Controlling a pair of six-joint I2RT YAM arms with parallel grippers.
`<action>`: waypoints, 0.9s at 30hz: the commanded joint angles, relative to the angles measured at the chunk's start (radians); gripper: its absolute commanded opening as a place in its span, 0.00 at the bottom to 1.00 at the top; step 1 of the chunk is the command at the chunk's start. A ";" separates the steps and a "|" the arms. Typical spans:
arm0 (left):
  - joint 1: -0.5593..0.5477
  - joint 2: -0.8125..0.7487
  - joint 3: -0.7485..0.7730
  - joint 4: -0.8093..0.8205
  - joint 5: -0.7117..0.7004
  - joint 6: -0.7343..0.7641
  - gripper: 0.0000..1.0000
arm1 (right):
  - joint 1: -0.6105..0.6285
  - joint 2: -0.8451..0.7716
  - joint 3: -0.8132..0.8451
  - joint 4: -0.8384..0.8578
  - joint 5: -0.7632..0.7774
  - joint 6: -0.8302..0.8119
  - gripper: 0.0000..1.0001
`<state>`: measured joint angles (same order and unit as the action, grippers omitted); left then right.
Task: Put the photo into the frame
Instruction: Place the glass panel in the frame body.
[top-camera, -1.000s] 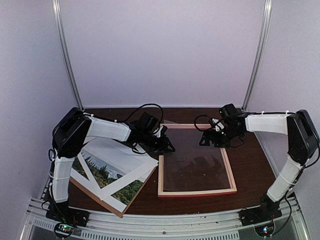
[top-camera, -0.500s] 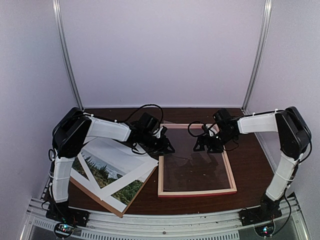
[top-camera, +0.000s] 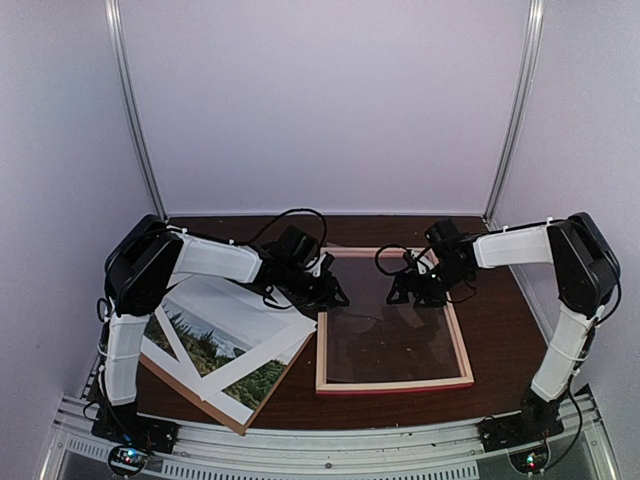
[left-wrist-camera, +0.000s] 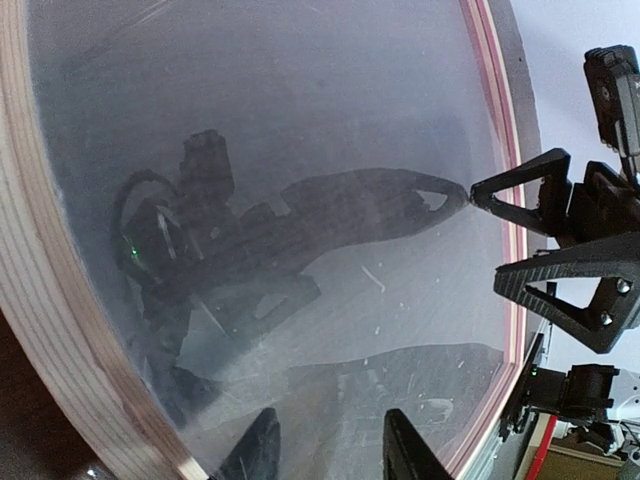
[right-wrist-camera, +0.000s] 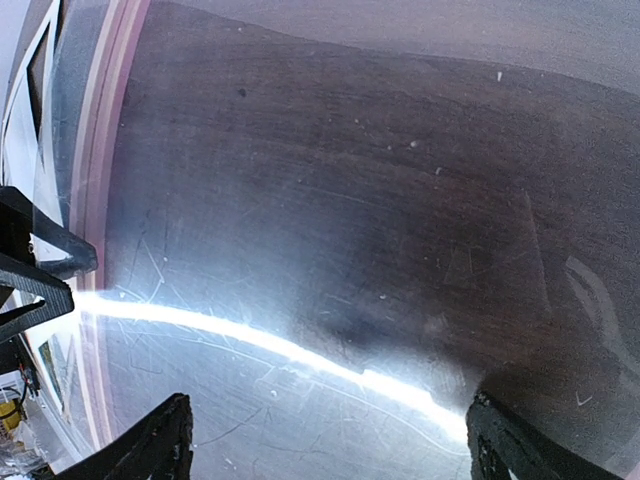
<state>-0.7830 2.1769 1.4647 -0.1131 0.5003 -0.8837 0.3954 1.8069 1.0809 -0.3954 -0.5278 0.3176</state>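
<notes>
Currently both pincers hang over the far end of the frame (top-camera: 395, 386), which holds a clear pane (top-camera: 395, 340) with dark table showing through. The right gripper (top-camera: 398, 292) gapes wide, facing the left gripper (top-camera: 340, 296), whose jaws stand narrowly parted, only pane between them. The photo (top-camera: 205, 345) lies nearer the left gripper's base, under a white mat (top-camera: 250, 315) on a brown board (top-camera: 190, 395).
</notes>
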 joint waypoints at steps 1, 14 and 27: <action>-0.007 -0.015 0.007 -0.010 -0.023 0.035 0.37 | 0.005 0.006 0.008 -0.011 0.012 -0.010 0.94; -0.007 -0.050 0.007 -0.074 -0.083 0.083 0.44 | 0.003 0.006 0.004 -0.017 0.022 -0.014 0.94; -0.007 -0.088 0.005 -0.136 -0.161 0.129 0.49 | 0.002 0.004 0.002 -0.020 0.026 -0.017 0.94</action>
<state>-0.7895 2.1345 1.4647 -0.2241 0.3862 -0.7895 0.3954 1.8069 1.0809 -0.3965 -0.5266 0.3130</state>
